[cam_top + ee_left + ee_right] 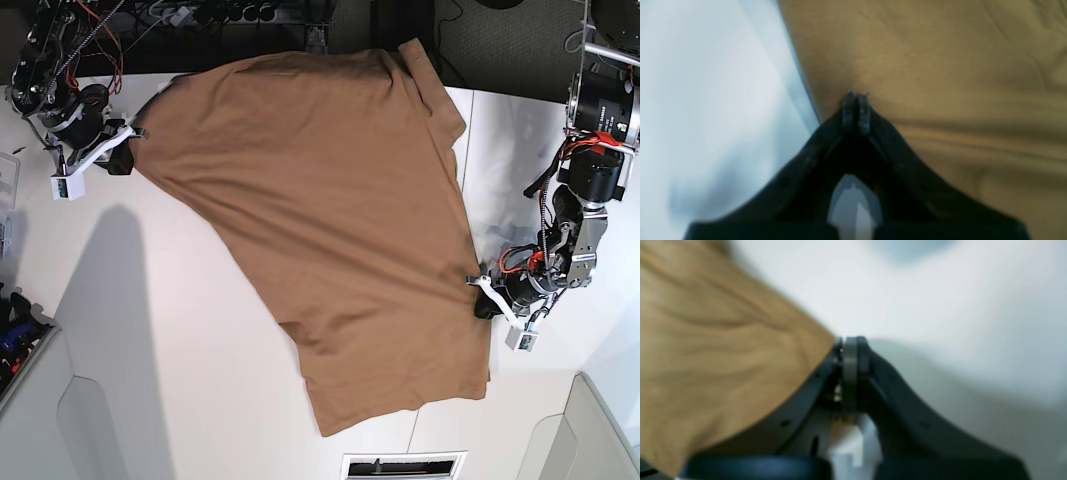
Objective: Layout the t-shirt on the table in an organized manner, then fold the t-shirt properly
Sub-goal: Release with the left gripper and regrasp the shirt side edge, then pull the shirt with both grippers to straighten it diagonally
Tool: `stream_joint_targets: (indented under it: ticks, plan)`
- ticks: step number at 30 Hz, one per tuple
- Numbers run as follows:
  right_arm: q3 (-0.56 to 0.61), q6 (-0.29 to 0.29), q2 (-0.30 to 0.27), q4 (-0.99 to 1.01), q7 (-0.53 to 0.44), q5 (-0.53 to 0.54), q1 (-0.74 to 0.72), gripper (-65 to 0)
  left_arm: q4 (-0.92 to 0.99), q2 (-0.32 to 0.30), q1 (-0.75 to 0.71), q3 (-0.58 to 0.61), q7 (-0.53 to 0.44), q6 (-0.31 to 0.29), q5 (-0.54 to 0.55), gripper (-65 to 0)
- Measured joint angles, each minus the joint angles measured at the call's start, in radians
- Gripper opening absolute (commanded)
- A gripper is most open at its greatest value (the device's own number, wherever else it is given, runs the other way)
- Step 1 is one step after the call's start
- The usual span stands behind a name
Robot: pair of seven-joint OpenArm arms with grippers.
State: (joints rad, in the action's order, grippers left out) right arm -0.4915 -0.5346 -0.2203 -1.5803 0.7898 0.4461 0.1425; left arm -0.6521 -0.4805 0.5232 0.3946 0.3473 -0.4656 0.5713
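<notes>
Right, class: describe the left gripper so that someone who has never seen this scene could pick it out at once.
Start from the white table and the big tan-brown t-shirt spread across it. Follow the shirt's edge on the base view's right side, about two thirds of the way down, to the left gripper, a black gripper shut on that edge. The right gripper holds the shirt too, but at the top left corner.

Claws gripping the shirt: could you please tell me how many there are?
2. The right claw pinches the shirt at its far left edge in the base view; the left claw pinches its right edge, nearer the camera.
</notes>
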Motion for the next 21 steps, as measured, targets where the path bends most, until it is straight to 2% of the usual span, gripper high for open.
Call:
stream_joint_targets:
  ticks: [6, 9, 14, 17, 21]
  plan:
    - [-0.002, 0.002, -0.021, 0.119, 0.001, 0.003, -0.120, -65.0, -0.029, -0.032, -0.043, -0.004, 0.060, -0.103, 0.151, -65.0]
    - [-0.002, 0.002, -0.021, 0.095, 0.034, 0.105, -0.121, -65.0, -0.089, -0.032, -0.061, -0.004, 0.126, -0.127, 0.205, -65.0]
    - [-0.002, -0.025, -0.009, -0.116, 0.119, 0.266, -0.035, -65.0, -0.187, -0.028, -0.071, 0.002, 0.184, -0.126, 0.143, -65.0]
    - [-0.002, -0.034, 0.025, -0.204, 0.150, 0.296, 0.040, -65.0, -0.198, -0.021, -0.072, 0.005, 0.187, -0.126, 0.136, -65.0]
    - [0.009, -0.035, 0.092, -0.193, 0.159, 0.299, 0.119, -65.0, -0.198, -0.022, -0.073, 0.005, 0.178, -0.126, 0.137, -65.0]
